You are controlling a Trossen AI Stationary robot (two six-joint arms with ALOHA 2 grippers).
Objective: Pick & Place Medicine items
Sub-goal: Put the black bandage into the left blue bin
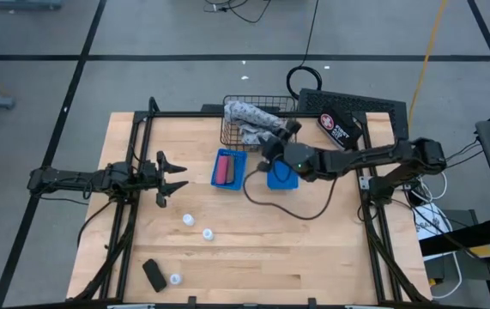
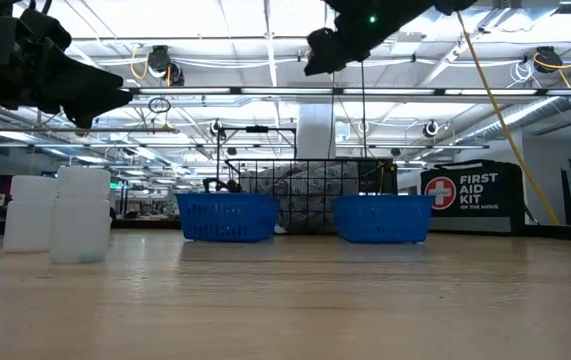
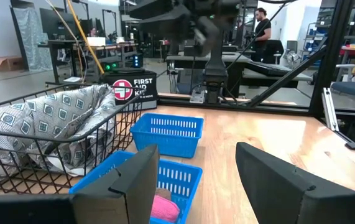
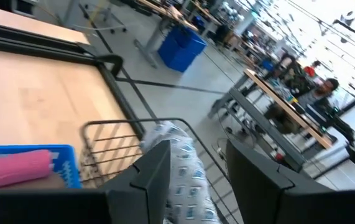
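Observation:
Three white bottles stand on the table's near-left part [image 1: 188, 220], [image 1: 208, 233], [image 1: 175, 279], with the black piece [image 1: 153, 273] lying beside the nearest one. The pink piece [image 3: 165, 208] and a brown one lie in the left blue basket [image 1: 229, 168]. My left gripper [image 1: 178, 176] hovers open to the left of that basket, with nothing between its fingers [image 3: 127, 186]. My right gripper [image 1: 270, 144] is open and empty, raised over the table between the right blue basket [image 1: 281, 178] and the wire basket. The right wrist view shows the pink piece [image 4: 15, 168].
A wire basket [image 1: 257, 120] holding the grey-blue patterned cloth [image 3: 46, 121] sits at the far edge. The black first aid pouch [image 1: 341, 127] lies to its right. A dark cable [image 1: 300, 210] loops across the table near the right basket. Bare wood lies on the near right.

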